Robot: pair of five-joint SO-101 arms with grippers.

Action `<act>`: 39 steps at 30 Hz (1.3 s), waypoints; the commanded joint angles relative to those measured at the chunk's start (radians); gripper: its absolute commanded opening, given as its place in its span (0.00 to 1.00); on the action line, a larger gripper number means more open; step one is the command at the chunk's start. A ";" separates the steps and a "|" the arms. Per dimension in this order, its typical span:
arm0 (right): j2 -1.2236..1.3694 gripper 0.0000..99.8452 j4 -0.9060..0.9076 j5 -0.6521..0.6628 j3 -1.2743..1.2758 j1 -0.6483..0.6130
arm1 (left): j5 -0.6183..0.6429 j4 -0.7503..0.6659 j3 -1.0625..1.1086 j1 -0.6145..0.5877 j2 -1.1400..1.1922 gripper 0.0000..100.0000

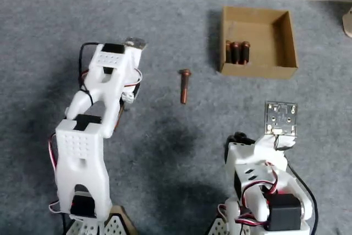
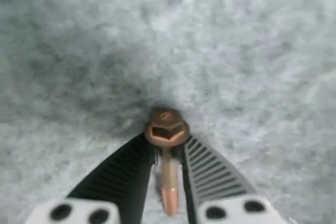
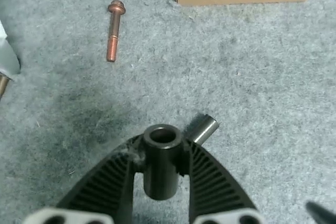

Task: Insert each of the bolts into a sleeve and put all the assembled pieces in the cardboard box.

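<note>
**Both arms loaded: one with a bolt, one with a sleeve**

The left gripper (image 2: pixel 168 148) is nearly closed, its ribbed black jaws pinching the shank of a copper-coloured hex-head bolt (image 2: pixel 166 129), whose flanged head points toward the far side of the grey carpeted table (image 1: pixel 165 152) on the left side of the scene.

The right gripper (image 3: pixel 161 150) is opened only as wide as a dark cylindrical metal sleeve (image 3: pixel 160 174), which it clamps upright with the open bore facing up, at the near right. A second dark sleeve (image 3: pixel 203 128) lies on its side just beyond it.

A loose copper bolt (image 1: pixel 185 85) lies flat in the middle of the table, left of the open brown cardboard box (image 1: pixel 286 37) at the far right. Three assembled pieces (image 1: pixel 236 52) sit side by side inside the box, against its left wall.
</note>
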 commanded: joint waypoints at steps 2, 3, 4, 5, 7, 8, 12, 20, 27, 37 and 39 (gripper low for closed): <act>-0.005 0.00 0.002 0.011 -0.067 -0.007 | 0.120 -0.066 -0.021 -0.027 -0.015 0.00; -0.005 0.00 0.005 0.009 -0.088 -0.007 | 0.120 -0.068 -0.021 -0.036 -0.027 0.00; -0.005 0.00 0.005 0.006 -0.108 -0.007 | 0.118 -0.075 -0.010 -0.038 -0.045 0.00; -0.005 0.00 0.005 0.006 -0.125 -0.007 | 0.118 -0.078 -0.005 -0.042 -0.067 0.00; -0.005 0.00 0.005 0.005 -0.142 -0.007 | 0.121 -0.087 0.036 -0.047 -0.122 0.00; -0.004 0.00 0.005 0.005 -0.145 -0.007 | 0.121 -0.098 0.062 -0.047 -0.162 0.00; 0.001 0.00 0.005 0.006 -0.147 -0.008 | 0.121 -0.233 0.268 -0.038 -0.372 0.00; 0.004 0.00 -0.005 0.011 -0.114 -0.196 | 0.121 -0.663 0.800 0.042 -0.840 0.00; 0.001 0.00 -0.255 0.011 0.070 -0.317 | 0.123 -0.913 1.064 0.096 -1.106 0.00; -0.005 0.00 -0.668 0.003 0.363 -0.325 | 0.123 -1.059 1.216 0.096 -1.380 0.00; -0.005 0.00 -0.756 0.003 0.406 -0.325 | 0.124 -1.059 1.227 0.102 -1.426 0.00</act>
